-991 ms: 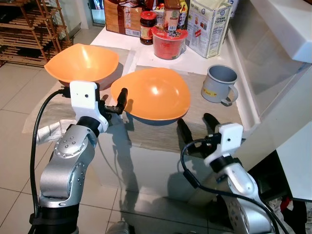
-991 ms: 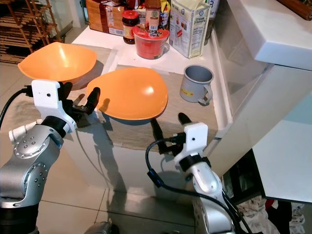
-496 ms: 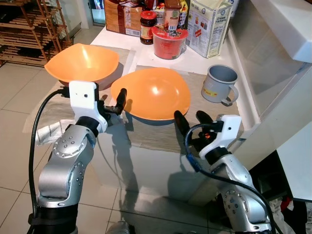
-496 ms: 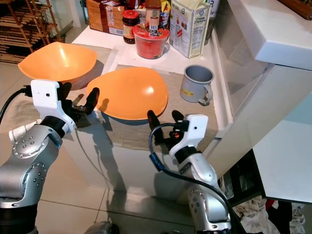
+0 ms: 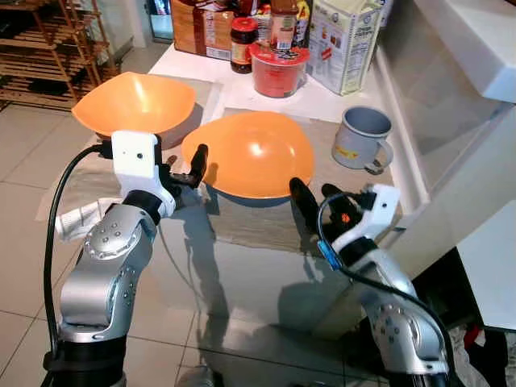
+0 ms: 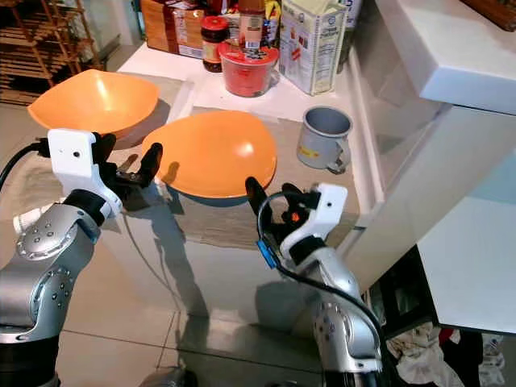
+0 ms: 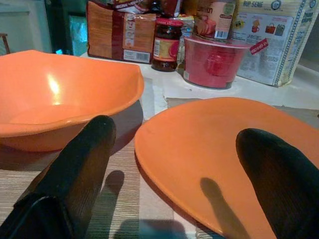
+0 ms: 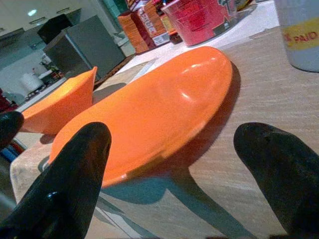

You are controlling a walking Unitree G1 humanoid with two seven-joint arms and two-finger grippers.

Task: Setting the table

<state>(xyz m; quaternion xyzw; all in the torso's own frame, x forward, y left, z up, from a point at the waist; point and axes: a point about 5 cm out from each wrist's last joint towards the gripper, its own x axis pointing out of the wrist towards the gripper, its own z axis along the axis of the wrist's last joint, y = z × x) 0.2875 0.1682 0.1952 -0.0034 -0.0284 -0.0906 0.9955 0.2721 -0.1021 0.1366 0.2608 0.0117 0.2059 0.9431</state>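
While flanking the shallow orange bowl at counter centre on the woven placemat, left gripper at its 9 o'clock rim, right gripper at its 5 o'clock edge, both spread wide, gripping nothing. Likely risks: uneven pinches tilting or skidding the bowl; shoving it toward 10 o'clock into the deeper orange bowl; a right-arm swing toward 2 o'clock knocking the grey mug; dragging the placemat off the edge.
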